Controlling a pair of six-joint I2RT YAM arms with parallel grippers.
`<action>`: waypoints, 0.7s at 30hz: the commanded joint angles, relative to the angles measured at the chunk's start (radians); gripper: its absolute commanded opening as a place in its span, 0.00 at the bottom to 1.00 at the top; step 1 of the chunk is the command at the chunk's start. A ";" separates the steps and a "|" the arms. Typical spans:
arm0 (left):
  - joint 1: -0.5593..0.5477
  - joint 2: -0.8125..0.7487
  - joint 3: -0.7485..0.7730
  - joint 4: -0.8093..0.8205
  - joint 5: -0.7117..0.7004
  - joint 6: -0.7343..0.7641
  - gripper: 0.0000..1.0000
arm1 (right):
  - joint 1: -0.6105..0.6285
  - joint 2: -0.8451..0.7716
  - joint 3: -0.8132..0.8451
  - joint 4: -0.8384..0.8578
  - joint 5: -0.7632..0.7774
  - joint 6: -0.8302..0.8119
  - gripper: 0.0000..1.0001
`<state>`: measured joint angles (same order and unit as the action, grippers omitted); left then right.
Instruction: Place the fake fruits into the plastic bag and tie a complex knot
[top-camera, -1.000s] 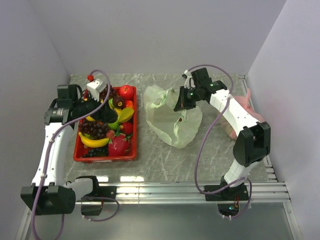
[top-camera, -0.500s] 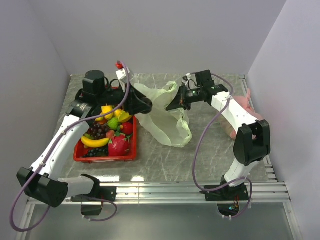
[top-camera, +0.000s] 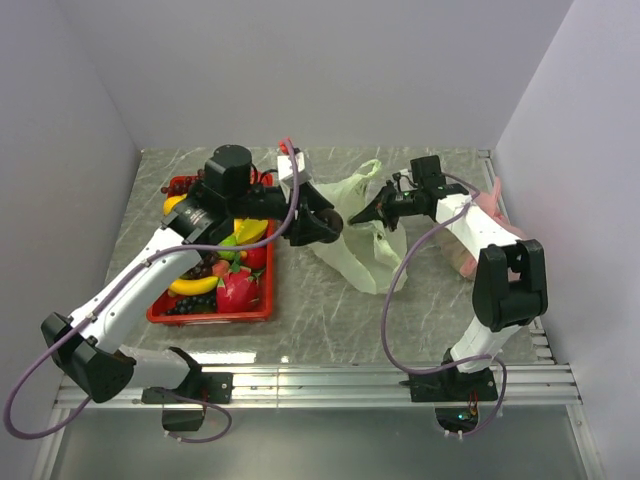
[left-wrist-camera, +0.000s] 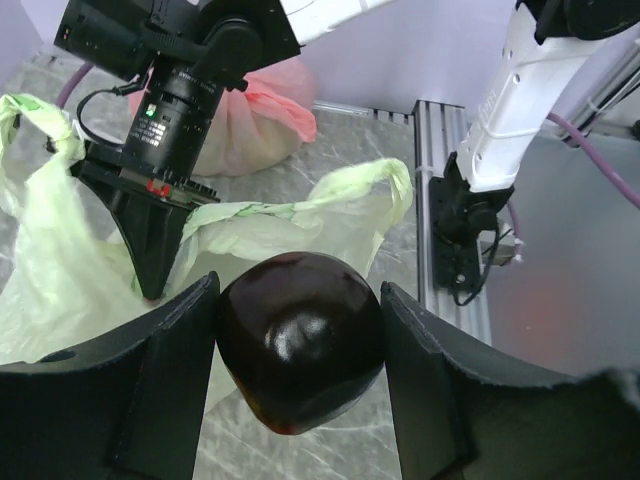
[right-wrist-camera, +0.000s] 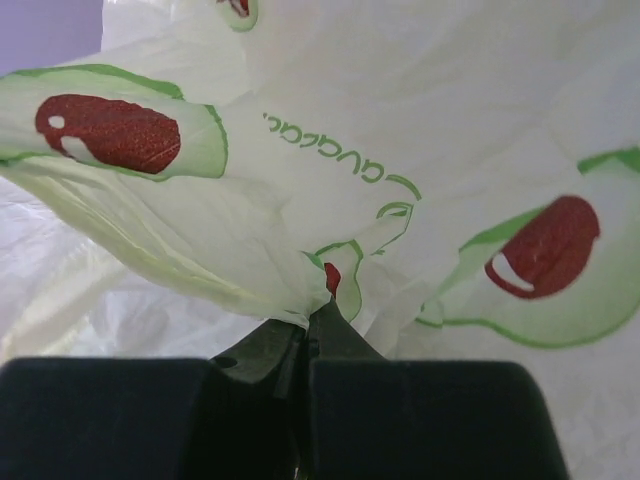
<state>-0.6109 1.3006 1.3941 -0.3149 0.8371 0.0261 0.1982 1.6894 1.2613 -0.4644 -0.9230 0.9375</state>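
Note:
My left gripper (top-camera: 325, 224) is shut on a glossy dark purple fruit (left-wrist-camera: 300, 340) and holds it in the air at the left edge of the pale-green plastic bag (top-camera: 365, 255). My right gripper (top-camera: 362, 216) is shut on a pinch of the bag's film (right-wrist-camera: 300, 290) and holds that edge up; it also shows in the left wrist view (left-wrist-camera: 150, 235). The bag's avocado print fills the right wrist view. The other fake fruits, such as a banana (top-camera: 192, 285), a dragon fruit (top-camera: 237, 290) and a mango (top-camera: 250, 230), lie in a red tray (top-camera: 210, 317).
A pink bag (top-camera: 493, 195) lies at the far right behind my right arm, and shows in the left wrist view (left-wrist-camera: 250, 110). An aluminium rail (top-camera: 380, 380) runs along the table's near edge. Walls close in the left, back and right.
My left arm has swung from over the red tray rightwards to the bag, carrying the dark fruit. My right gripper has kept holding the bag's edge in the same place.

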 joint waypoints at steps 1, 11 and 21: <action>-0.033 0.002 -0.010 0.065 -0.042 0.066 0.54 | -0.006 -0.037 0.041 0.000 0.016 0.017 0.00; -0.153 0.112 -0.181 0.379 -0.305 0.100 0.53 | -0.003 -0.030 0.012 0.026 0.019 0.049 0.00; -0.164 0.331 -0.095 0.372 -0.496 0.124 0.72 | -0.003 -0.008 0.006 0.024 0.030 0.040 0.00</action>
<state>-0.7700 1.6218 1.2465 0.0391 0.4225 0.1158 0.1921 1.6894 1.2610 -0.4564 -0.8993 0.9791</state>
